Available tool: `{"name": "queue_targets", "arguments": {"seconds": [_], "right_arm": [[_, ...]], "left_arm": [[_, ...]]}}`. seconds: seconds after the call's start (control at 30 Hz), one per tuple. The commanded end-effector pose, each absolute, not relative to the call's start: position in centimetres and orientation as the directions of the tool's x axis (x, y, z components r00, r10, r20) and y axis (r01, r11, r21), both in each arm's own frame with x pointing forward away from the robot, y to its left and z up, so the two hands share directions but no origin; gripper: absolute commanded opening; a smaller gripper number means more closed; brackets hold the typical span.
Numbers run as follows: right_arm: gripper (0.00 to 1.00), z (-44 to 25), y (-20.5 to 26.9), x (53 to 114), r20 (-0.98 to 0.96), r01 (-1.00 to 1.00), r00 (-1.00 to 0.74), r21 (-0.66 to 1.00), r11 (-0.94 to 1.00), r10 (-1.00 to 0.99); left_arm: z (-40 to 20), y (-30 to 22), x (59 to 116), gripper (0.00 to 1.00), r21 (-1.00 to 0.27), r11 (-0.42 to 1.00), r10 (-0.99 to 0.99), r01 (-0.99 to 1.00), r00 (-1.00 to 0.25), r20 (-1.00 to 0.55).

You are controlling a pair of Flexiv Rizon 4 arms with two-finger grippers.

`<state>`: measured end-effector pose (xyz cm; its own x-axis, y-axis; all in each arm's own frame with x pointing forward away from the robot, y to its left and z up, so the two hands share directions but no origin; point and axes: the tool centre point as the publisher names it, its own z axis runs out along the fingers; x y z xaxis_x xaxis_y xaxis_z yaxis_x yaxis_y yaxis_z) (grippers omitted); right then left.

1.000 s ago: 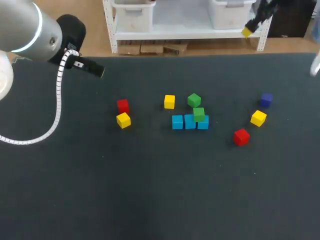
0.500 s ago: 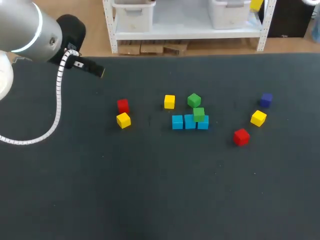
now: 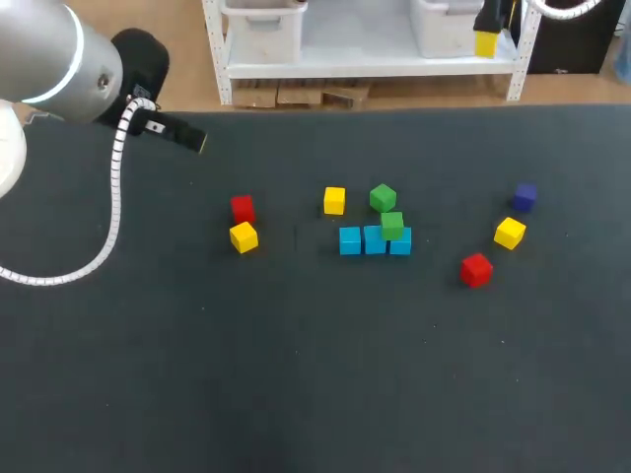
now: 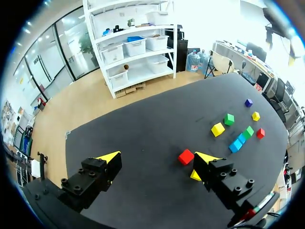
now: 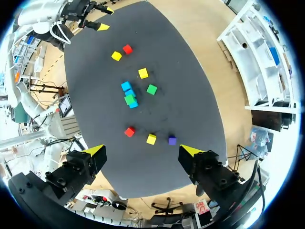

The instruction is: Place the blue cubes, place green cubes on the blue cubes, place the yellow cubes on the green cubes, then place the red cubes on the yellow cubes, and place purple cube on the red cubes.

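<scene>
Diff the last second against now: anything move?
Right gripper moved beyond the table's far edge: up toward the head view's top, then back down, open, empty. Left gripper held still; nothing on the table shifted, green cube atop blue cubes.

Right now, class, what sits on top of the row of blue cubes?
One green cube rests on the blue cubes toward the row's right end. The left blue cube has a bare top. The blue faces under the green cube are covered.

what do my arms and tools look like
The left arm is a fat silver-grey cylinder with a lit pale ring, a black wrist and a white coiled cable. The left tool and right tool each have two black blocky fingers with yellow wedge tips.
</scene>
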<state>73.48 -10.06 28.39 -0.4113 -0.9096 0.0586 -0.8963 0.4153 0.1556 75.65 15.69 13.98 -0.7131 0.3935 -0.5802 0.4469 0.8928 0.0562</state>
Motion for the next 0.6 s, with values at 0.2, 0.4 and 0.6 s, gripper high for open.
{"name": "queue_targets", "arguments": {"seconds": [0.2, 0.4, 0.6], "right_arm": [[1.0, 27.55, -10.61, 72.48, 0.006, -0.887, -0.427, 0.191, 0.42, -0.904], [1.0, 27.55, -10.61, 72.48, 0.006, -0.887, -0.427, 0.191, 0.42, -0.904], [1.0, 27.55, -10.61, 72.48, 0.006, -0.887, -0.427, 0.191, 0.42, -0.904]], "left_arm": [[13.98, 15.69, 75.67, 1.0, 0.056, 0.893, 0.394, 0.447, -0.713, -0.58], [13.98, 15.69, 75.67, 1.0, 0.056, 0.893, 0.394, 0.447, -0.713, -0.58], [13.98, 15.69, 75.67, 1.0, 0.056, 0.893, 0.394, 0.447, -0.713, -0.58]]}}
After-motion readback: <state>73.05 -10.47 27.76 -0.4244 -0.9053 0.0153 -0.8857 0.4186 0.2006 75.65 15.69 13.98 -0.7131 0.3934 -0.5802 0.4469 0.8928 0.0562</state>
